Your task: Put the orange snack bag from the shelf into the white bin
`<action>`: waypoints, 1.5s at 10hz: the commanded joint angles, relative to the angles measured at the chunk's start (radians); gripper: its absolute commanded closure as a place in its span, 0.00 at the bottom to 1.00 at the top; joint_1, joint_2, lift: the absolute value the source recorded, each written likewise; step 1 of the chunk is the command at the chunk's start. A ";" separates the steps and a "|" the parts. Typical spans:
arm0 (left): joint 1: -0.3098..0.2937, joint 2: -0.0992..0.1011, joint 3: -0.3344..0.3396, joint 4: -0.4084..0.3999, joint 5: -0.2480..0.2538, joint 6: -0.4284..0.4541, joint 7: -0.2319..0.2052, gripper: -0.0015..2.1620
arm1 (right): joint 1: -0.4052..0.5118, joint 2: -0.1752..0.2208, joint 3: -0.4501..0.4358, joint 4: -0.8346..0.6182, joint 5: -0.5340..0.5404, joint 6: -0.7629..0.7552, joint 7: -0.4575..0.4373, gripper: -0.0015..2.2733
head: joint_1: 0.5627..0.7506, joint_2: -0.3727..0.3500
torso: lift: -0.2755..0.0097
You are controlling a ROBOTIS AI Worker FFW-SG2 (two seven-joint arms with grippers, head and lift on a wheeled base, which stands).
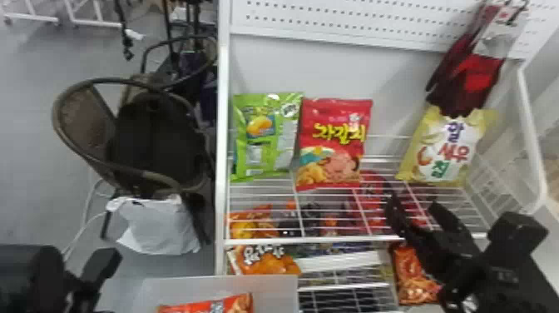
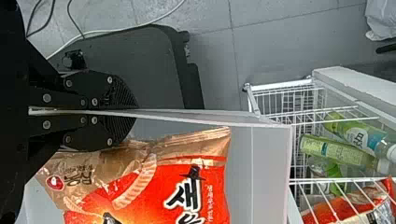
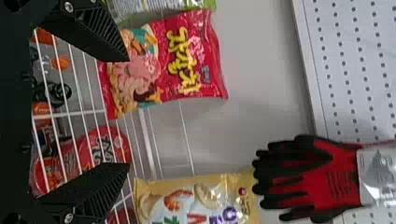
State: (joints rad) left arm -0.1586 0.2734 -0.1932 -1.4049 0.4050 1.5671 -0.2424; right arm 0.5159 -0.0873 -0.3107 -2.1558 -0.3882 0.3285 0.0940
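Grey floor (image 1: 37,175) spreads toward nine o'clock in our head view; the white rack (image 1: 332,239) runs from twelve to five. At seven sits the white bin (image 1: 276,293), with an orange snack bag (image 2: 210,191) lying inside it. If that is our target, the drop looks done; another orange bag (image 1: 266,264) lies lower on the rack at six, so mistaking one for the other could spoil things. Red (image 1: 332,141) and yellow (image 1: 445,145) bags lean near the centre and at three; a careless sweep could topple them. Our left gripper (image 2: 133,112), at eight, pinches the bin's thin wall, which could flex or slip if we pull unevenly. Our right gripper (image 3: 128,112), between three and four, has empty fingers spread; withdrawing crookedly, they could snag the shelf wires.
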 commanded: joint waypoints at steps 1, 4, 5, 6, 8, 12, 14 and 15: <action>-0.002 0.001 0.003 0.003 -0.002 0.004 -0.002 0.99 | 0.026 0.005 -0.028 0.086 -0.021 -0.148 0.029 0.04 | 0.70 0.19 | 0.97; -0.004 0.009 0.014 0.003 0.003 0.004 -0.002 0.99 | 0.069 0.023 -0.056 0.175 -0.021 -0.338 0.092 0.04 | 0.70 0.12 | 0.97; -0.004 0.009 0.015 0.003 0.003 0.004 -0.003 0.99 | 0.084 0.032 -0.070 0.188 -0.020 -0.391 0.127 0.04 | 0.70 0.10 | 0.97; -0.004 0.010 0.015 0.007 0.005 0.004 -0.003 0.99 | 0.096 0.049 -0.080 0.208 -0.014 -0.430 0.168 0.04 | 0.70 0.09 | 0.97; -0.016 0.010 0.012 0.021 0.003 0.004 -0.003 0.99 | 0.104 0.072 -0.084 0.231 -0.011 -0.437 0.204 0.04 | 0.70 0.09 | 0.97; -0.021 0.009 0.009 0.029 0.001 0.004 -0.003 0.99 | 0.116 0.087 -0.079 0.238 -0.012 -0.433 0.201 0.04 | 0.70 0.08 | 0.97; -0.029 0.010 0.011 0.029 0.005 0.004 -0.003 0.99 | 0.116 0.088 -0.077 0.235 -0.011 -0.433 0.201 0.04 | 0.70 0.09 | 0.97; -0.027 0.010 0.012 0.029 0.003 0.004 -0.003 0.99 | 0.116 0.088 -0.077 0.238 -0.011 -0.433 0.202 0.04 | 0.70 0.09 | 0.97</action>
State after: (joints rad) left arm -0.1865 0.2834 -0.1820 -1.3760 0.4088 1.5671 -0.2454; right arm 0.6320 0.0000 -0.3881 -1.9196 -0.3993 -0.1061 0.2959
